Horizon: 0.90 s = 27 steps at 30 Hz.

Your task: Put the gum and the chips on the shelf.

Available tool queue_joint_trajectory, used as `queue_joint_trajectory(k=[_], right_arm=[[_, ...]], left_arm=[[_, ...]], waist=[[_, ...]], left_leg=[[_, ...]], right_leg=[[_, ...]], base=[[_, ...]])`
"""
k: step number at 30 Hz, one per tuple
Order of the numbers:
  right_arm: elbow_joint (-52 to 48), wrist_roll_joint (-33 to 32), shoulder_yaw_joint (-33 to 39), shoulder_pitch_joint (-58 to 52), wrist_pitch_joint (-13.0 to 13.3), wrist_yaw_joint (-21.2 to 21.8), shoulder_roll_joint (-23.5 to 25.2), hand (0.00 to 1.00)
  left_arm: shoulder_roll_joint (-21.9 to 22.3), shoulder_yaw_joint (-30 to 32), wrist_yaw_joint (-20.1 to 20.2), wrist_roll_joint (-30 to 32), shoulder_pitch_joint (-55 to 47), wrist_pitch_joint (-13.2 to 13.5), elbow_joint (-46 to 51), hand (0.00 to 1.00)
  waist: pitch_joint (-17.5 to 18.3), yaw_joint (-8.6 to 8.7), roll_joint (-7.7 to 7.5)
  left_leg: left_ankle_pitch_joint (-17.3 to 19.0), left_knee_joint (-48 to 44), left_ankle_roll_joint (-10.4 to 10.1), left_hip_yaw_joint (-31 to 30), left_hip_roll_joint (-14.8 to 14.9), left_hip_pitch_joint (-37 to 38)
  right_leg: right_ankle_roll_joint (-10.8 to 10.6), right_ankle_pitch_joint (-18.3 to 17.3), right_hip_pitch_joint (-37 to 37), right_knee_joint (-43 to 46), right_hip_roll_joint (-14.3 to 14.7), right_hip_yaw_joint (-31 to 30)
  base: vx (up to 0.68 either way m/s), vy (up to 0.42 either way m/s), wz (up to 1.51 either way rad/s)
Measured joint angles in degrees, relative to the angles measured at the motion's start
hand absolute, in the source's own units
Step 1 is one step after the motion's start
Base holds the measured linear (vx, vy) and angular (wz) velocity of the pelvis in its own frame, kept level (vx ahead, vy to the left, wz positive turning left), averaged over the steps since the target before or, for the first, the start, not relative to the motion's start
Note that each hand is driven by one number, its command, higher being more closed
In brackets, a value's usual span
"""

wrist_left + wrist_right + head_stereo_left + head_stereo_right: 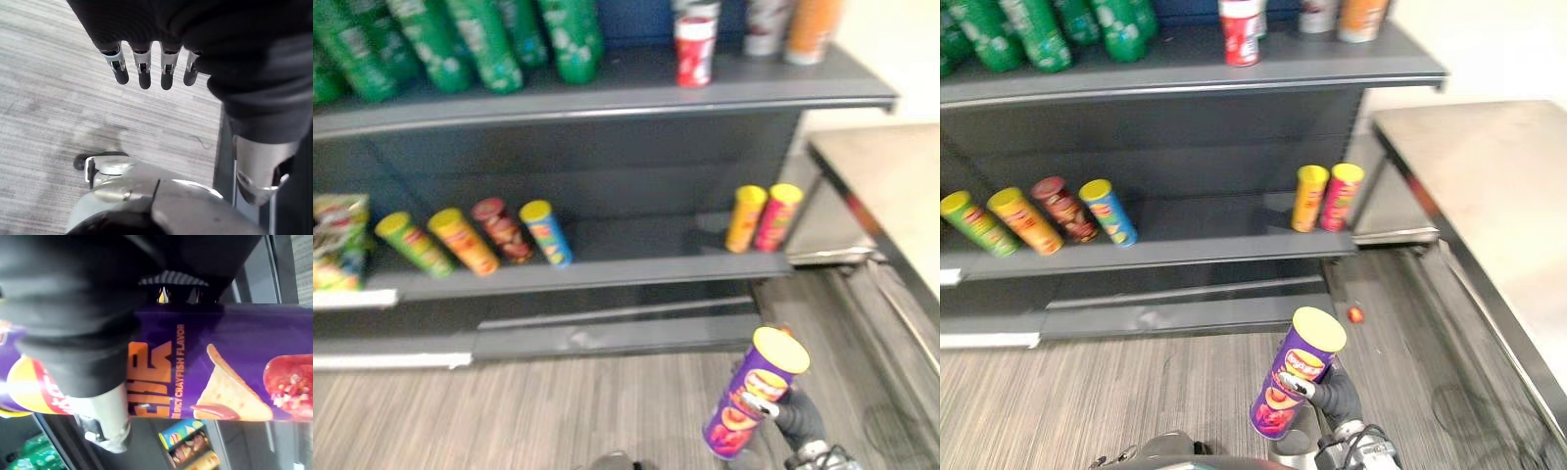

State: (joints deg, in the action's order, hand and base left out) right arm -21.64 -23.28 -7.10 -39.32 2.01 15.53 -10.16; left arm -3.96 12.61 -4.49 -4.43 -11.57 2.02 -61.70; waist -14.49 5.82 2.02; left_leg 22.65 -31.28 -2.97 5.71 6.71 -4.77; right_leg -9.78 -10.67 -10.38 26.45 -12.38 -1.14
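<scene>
— Purple chips can (756, 392), lower right of the head views. Is it in a hand?

— Yes. The right hand (798, 411) has it. The fingers are curled round the can's middle from its right side, and one silver, dark-tipped finger crosses the label. In the right wrist view the thumb (105, 423) is pressed against the can's side, so the can is clamped between thumb and fingers.

— How does the can sit?

— It is tilted, with its top leaning toward the upper right. It is in the air over the wood-grain floor (509, 411), below and in front of the right end of the lower shelf (636, 262), and well apart from it.

— And its looks?

— It is a tall tube capped in yellow. The purple wrapper carries an orange-yellow logo, a pale triangular chip and a red patch near the base.

— The other hand?

— The left hand (146, 68) hangs over the floor with its fingers straight in a row, holding nothing.

— Any gum?

— There is a small red thing (1355, 314) on the floor right of centre. It may be the gum, but it is too small to tell.

— What is on the shelf?

— A yellow can (745, 218) and a pink can (777, 216) stand side by side at its right end.
</scene>
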Motion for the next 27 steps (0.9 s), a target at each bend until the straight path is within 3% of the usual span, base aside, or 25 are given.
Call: queue_joint_trajectory(k=[1,5,9,12,14,18,19,21,24,25,26,27], right_arm=[[0.0,-0.5,-0.7,1.9,-0.4,0.1,-0.9,1.00],[-0.1,-0.6,-1.1,4.9,-0.5,0.7,-0.8,1.00],[-0.2,-0.2,-0.9,7.5,-0.5,1.6,-1.3,1.00],[-0.4,3.3,0.7,11.4,-0.5,1.5,-2.5,1.00],[-0.6,5.4,2.8,15.7,-0.4,0.9,-4.3,1.00],[0.9,10.3,6.8,30.3,0.7,-4.9,-7.0,1.00],[4.8,12.3,7.1,39.9,2.3,-8.4,-7.2,1.00],[8.0,13.5,7.9,46.3,2.6,-11.0,-7.0,1.00],[17.7,14.6,11.6,62.1,3.5,-17.4,-4.7,1.00],[22.7,15.8,14.3,68.4,3.9,-22.1,-2.3,1.00],[23.8,16.3,14.7,69.7,3.9,-23.6,-1.9,1.00],[28.7,18.1,16.0,74.3,4.0,-28.0,-1.2,1.00]], left_arm=[[1.1,0.0,0.2,-0.4,-0.5,0.0,-0.2,0.00],[1.1,0.6,0.2,-1.1,-0.1,0.1,-1.4,0.00],[0.9,1.5,0.3,-1.0,-0.1,0.4,-1.0,0.00],[0.5,3.1,0.5,-1.0,-0.1,0.4,-0.1,0.00],[0.5,3.5,0.7,-1.0,-0.1,0.5,0.8,0.00],[0.7,3.5,1.1,-1.4,0.0,1.0,4.0,0.00],[0.9,3.5,1.1,-2.0,0.1,1.5,5.9,0.00],[1.3,3.5,1.0,-2.2,0.2,1.7,7.2,0.00],[2.4,2.8,0.9,-3.3,0.6,1.8,9.4,0.00],[2.6,2.6,0.5,-4.8,0.6,2.0,9.8,0.00],[2.6,2.3,0.3,-5.2,0.6,2.0,9.7,0.00],[2.7,2.0,-0.1,-6.6,0.6,2.0,9.7,0.00]], waist=[[-0.2,-0.96,1.58],[-0.8,-1.30,1.21],[-1.8,-1.25,0.93],[-3.0,-1.48,-0.56],[-3.1,-1.76,-0.79],[-4.1,-3.02,-0.81],[-4.8,-3.50,-0.63],[-5.9,-4.57,-0.26],[-9.9,-7.74,1.73],[-11.4,-9.02,2.69],[-11.4,-9.37,2.79],[-11.5,-10.93,3.08]], left_leg=[[-0.5,0.3,-1.6,-0.3,2.0,-1.3],[-5.0,8.2,-4.3,-0.3,3.6,-1.5],[-6.5,11.5,-4.8,0.0,3.3,-1.0],[-7.5,13.5,-4.7,-0.1,2.7,-1.4],[-8.1,14.3,-4.5,-0.3,2.4,-2.0],[-10.1,16.5,-4.4,-0.9,2.0,-3.4],[-11.2,17.1,-4.4,-1.9,1.9,-4.8],[-11.6,17.1,-4.4,-2.4,2.0,-5.0],[-12.3,16.4,-4.3,-4.1,1.8,-6.4],[-12.6,15.7,-4.4,-5.0,1.8,-7.6],[-12.7,15.6,-4.5,-5.0,1.8,-7.9],[-12.9,15.4,-4.5,-5.1,1.8,-9.2]], right_leg=[[0.4,-0.1,-1.0,0.1,1.6,1.2],[2.0,-0.7,-2.6,0.1,2.0,4.8],[2.1,-0.7,-2.4,-1.6,1.7,5.3],[2.0,-0.3,-2.3,-3.6,1.3,5.6],[2.0,0.8,-2.3,-5.3,1.2,5.8],[1.7,4.0,-2.3,-9.6,1.2,6.2],[2.0,5.8,-2.4,-11.7,1.3,7.2],[2.0,6.7,-2.4,-12.5,1.5,7.3],[1.9,7.7,-2.5,-12.5,1.6,7.4],[1.9,7.7,-2.8,-12.5,1.6,7.7],[1.9,7.7,-3.0,-12.5,1.6,7.7],[1.8,7.8,-4.2,-12.4,1.7,7.7]], base=[[0.18,-0.173,0.14],[0.19,-0.213,0.33],[0.09,-0.030,0.06],[0.03,0.012,0.09],[0.03,0.033,0.08],[0.00,0.047,0.11],[-0.02,0.025,0.24],[-0.02,0.021,0.18],[-0.08,0.014,0.25],[-0.09,-0.006,0.26],[-0.07,-0.014,0.18],[-0.06,-0.014,0.03]])
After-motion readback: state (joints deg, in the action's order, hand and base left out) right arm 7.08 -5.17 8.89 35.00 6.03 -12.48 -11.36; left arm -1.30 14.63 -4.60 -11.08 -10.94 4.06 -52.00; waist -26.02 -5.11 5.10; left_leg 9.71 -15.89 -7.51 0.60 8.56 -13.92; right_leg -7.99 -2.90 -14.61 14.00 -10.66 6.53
